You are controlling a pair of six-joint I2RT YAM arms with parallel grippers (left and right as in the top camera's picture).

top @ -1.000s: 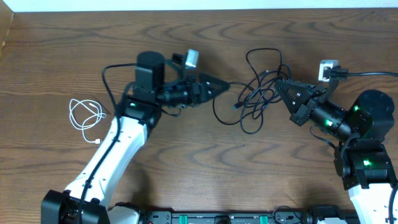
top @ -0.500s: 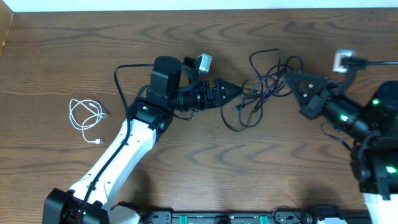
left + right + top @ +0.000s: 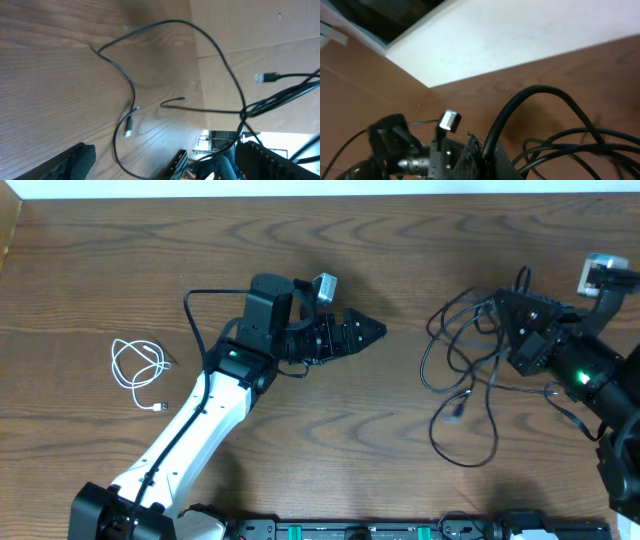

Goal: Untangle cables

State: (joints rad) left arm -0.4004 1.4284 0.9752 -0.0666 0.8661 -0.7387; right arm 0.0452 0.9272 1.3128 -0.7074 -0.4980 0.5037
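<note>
The left jaws stand wide apart with nothing between them, near the middle of the surface (image 3: 330,450). The right jaws are closed on the black cables (image 3: 462,370). Their tangled loops trail from the grip across the right side of the surface, with one plug (image 3: 456,411) lying loose among them. The white cable (image 3: 133,368) lies coiled at the far left, well apart from both.
</note>
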